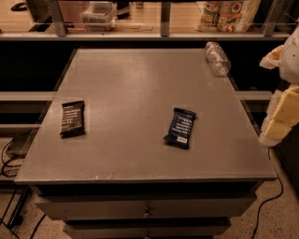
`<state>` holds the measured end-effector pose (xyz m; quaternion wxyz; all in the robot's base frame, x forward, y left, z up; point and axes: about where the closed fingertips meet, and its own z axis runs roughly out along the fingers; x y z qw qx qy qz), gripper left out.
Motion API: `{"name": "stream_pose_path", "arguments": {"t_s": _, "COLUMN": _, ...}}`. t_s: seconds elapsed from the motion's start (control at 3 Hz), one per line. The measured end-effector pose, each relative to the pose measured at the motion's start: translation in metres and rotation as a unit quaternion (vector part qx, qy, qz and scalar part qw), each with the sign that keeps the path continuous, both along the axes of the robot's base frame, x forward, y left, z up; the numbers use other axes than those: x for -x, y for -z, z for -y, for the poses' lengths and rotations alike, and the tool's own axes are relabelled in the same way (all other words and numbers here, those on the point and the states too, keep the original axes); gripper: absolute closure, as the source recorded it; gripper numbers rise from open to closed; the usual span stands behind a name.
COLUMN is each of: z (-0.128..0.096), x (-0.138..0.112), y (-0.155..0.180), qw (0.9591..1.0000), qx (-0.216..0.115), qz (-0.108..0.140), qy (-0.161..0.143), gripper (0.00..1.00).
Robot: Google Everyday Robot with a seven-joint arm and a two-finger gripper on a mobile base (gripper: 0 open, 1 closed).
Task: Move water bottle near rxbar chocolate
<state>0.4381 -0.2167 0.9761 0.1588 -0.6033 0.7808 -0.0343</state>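
The water bottle (pixel 217 58) is clear crinkled plastic and lies on its side at the far right corner of the grey table (pixel 140 93). The rxbar chocolate (pixel 73 118) is a flat black wrapper with white text, lying near the table's left edge. My gripper (pixel 279 122) and its pale arm hang at the right edge of the view, just off the table's right side. It is nearer than the bottle and far from the black bar. Nothing shows in its hold.
A navy-blue bar wrapper with a white label patch (pixel 180 127) lies right of the table's middle. Behind the table runs a railed shelf with a plastic container (pixel 98 14) and a snack bag (pixel 227 14). Cables (pixel 9 158) lie on the floor at left.
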Motion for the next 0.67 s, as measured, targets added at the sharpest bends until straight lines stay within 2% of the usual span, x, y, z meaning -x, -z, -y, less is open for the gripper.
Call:
{"name": "stream_pose_path", "arguments": {"t_s": 0.33, "z": -0.001, "x": -0.001, "y": -0.001, "qw": 1.0000, "qx": -0.002, "qz": 0.002, "qy": -0.001, "gripper": 0.00}}
{"name": "stream_pose_path", "arguments": {"t_s": 0.67, "z": -0.006, "x": -0.017, "y": 0.000, "qw": 0.9991, "qx": -0.036, "qz": 0.019, "qy": -0.016, "gripper": 0.00}}
